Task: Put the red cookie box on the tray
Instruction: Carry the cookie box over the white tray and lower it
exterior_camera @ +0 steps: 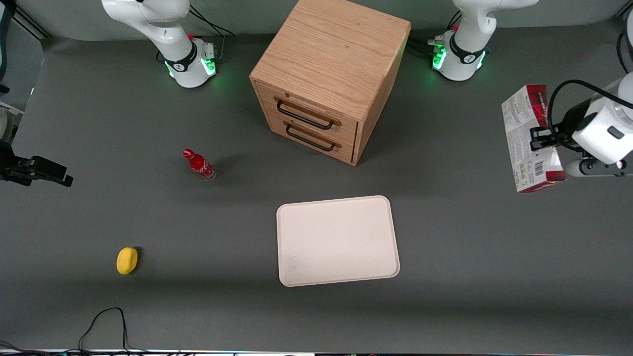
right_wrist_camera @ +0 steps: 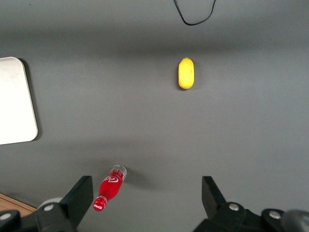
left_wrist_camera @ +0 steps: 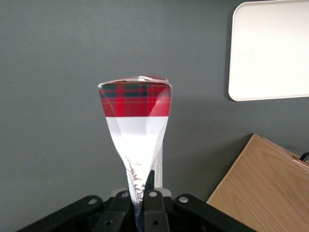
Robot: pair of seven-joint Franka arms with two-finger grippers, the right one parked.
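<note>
The wooden cabinet (exterior_camera: 330,74) stands with both drawers shut. Nearer the camera lies the tray (exterior_camera: 338,241), nothing on it. The gripper (exterior_camera: 536,138) is clamped on the red cookie box (exterior_camera: 530,138), held in the air toward the working arm's end, barcode showing. A small red bottle (exterior_camera: 199,164) bears white script.

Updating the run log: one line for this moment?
gripper: shut on red cookie box, lifted | tray: bare | box over tray: not yet

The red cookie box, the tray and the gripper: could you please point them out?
red cookie box (exterior_camera: 529,143): front view, white printed face.
tray (exterior_camera: 338,241): front view, bare middle.
gripper (exterior_camera: 540,138): front view, fingers clamped on the box.
</note>
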